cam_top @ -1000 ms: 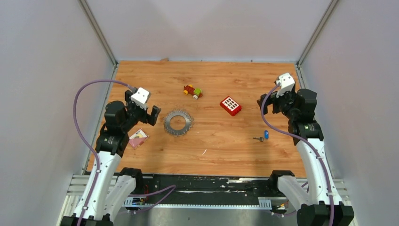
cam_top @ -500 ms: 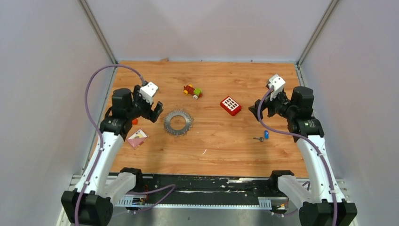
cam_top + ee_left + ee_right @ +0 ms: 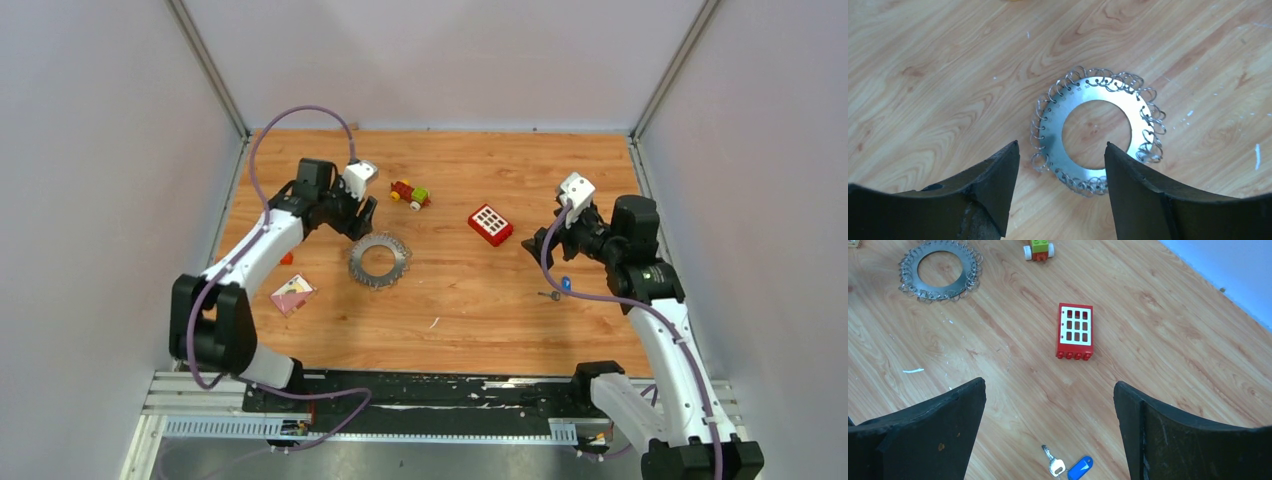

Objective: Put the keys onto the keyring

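Wood-grain tabletop (image 3: 450, 320), smooth, a few white scuffs, boxed in by plain grey walls on three sides. The keyring (image 3: 1098, 90) lies flat, left of centre: a thin steel disc with a big centre hole and small wire loops all round its rim. It looks stiff, fairly light and slippery. Since it sits flush on the wood, the best hold is probably a pinch across the band, one finger in the hole and one outside; the loops look springy and could snag. The left gripper (image 3: 1062, 150) hovers above its near edge, fingers spread, grasping nothing.

The keys (image 3: 1057, 467) lie well apart from the ring, on the right side near the front: a small silver key beside a blue tag (image 3: 1080, 467). The two seem linked, but that is hard to confirm. They look tiny, light and flat, so likely to skid; the thicker tag looks the easier hold. The right gripper (image 3: 1049, 385) hangs over them, fingers wide and empty.

A red block (image 3: 1075, 331) and a small toy car (image 3: 410, 194) sit further back.
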Controlling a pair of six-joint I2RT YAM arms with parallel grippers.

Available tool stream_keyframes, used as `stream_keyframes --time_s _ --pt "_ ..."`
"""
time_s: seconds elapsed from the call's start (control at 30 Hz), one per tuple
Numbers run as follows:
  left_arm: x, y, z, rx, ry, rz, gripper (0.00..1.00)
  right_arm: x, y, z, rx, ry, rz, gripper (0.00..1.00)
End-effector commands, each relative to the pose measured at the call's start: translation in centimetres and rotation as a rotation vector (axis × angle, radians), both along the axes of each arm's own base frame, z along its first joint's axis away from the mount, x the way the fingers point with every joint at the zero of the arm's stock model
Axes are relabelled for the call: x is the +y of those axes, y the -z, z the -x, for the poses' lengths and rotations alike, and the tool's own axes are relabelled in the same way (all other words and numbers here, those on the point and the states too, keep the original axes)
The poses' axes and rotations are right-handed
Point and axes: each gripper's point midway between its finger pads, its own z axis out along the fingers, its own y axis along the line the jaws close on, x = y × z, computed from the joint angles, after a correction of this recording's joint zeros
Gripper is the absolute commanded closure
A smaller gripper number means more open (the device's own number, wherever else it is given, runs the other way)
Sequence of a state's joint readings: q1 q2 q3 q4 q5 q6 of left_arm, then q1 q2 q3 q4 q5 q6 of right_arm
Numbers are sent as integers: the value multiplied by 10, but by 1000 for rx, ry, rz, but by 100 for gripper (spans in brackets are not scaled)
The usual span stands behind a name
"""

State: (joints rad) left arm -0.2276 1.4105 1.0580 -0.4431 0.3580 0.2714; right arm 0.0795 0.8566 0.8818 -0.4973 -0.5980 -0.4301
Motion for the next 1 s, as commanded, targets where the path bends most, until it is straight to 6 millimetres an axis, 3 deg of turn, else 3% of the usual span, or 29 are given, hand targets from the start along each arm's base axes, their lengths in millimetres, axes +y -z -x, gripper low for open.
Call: stream_keyframes --time_s 0.0,0.17,0.37,0.63,0.97 --pt "-5 20 -32 52 -21 -76 31 4 3 -4 -19 -14 30 0" --pt "-8 50 -59 204 -14 -149 40 4 8 -5 -5 -13 37 0" --pt "-13 78 -63 315 -9 -152 47 2 12 -7 3 -3 47 0" --pt "-30 56 -45 262 83 -77 37 3 18 -8 22 -8 65 0" --pt "-78 54 -23 215 294 -157 41 5 20 -8 32 -15 69 0"
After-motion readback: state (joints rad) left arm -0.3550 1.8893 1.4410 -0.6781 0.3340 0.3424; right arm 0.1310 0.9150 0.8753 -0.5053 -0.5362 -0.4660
